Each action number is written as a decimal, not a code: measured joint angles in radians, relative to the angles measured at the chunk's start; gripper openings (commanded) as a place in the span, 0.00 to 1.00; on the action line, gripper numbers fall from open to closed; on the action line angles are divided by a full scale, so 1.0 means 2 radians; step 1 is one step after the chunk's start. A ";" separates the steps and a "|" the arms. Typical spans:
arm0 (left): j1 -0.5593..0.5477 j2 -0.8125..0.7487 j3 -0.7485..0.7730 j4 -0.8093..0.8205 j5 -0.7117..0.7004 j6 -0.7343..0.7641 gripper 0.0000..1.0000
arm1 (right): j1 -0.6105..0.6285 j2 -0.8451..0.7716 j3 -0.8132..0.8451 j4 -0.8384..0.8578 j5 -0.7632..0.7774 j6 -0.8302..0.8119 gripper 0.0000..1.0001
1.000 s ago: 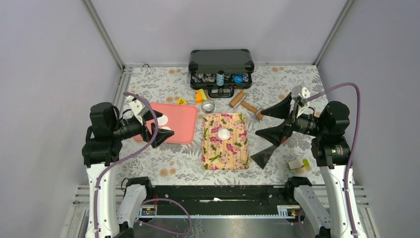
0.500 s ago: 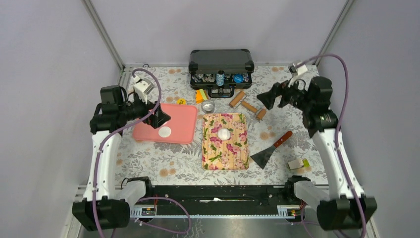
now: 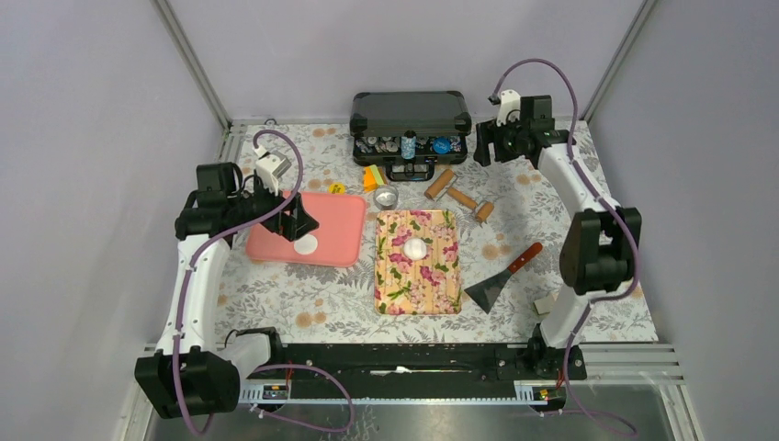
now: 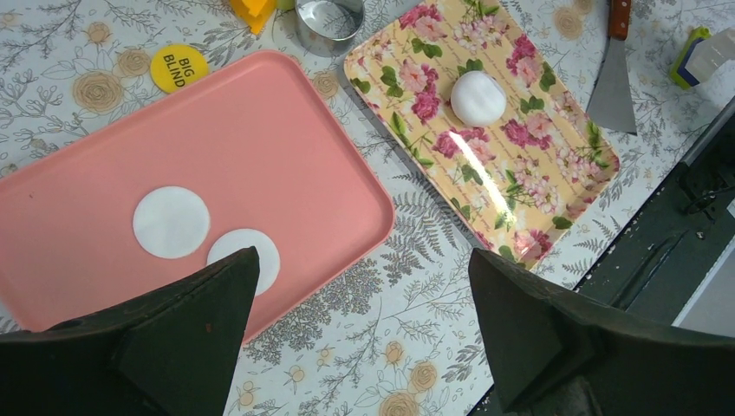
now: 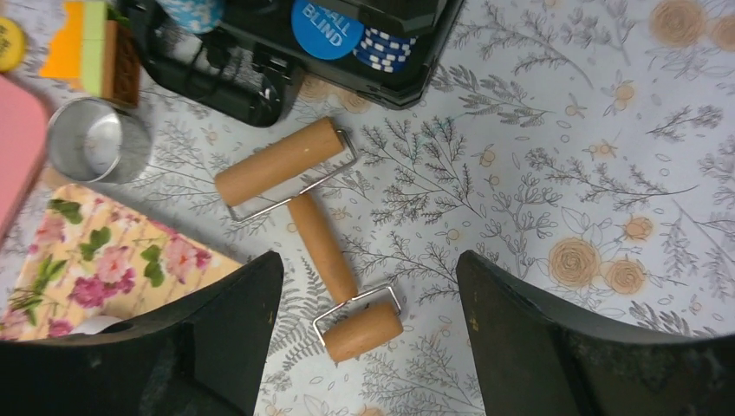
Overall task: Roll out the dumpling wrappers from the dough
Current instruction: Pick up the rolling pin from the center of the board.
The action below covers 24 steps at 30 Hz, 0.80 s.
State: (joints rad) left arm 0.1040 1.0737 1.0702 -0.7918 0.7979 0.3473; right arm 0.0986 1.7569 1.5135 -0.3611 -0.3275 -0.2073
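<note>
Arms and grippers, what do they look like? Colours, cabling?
Both the left arm and right arm have white links, black joint housings and purple cables looping outside. The left gripper and right gripper have black wedge-shaped fingers, with a white module at each wrist.

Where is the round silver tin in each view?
Top external: the round silver tin sits mid-table, just beyond the floral tray.
Left wrist: top edge, beside the tray's corner.
Right wrist: left edge, above the tray's corner.
Shared landmark: the floral tray.
</note>
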 measured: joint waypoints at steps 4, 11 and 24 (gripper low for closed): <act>0.000 0.002 -0.002 0.001 0.007 0.000 0.99 | 0.000 0.071 0.045 -0.027 0.011 -0.010 0.70; 0.000 0.014 -0.006 0.000 0.014 0.000 0.99 | 0.003 0.128 0.049 -0.049 0.029 -0.025 0.69; 0.000 0.014 -0.008 0.000 0.018 0.000 0.99 | 0.025 0.135 0.000 -0.044 0.024 -0.064 0.70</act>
State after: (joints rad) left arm 0.1040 1.1011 1.0534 -0.7914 0.8337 0.3477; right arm 0.1493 2.0262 1.5131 -0.4484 -0.2798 -0.3363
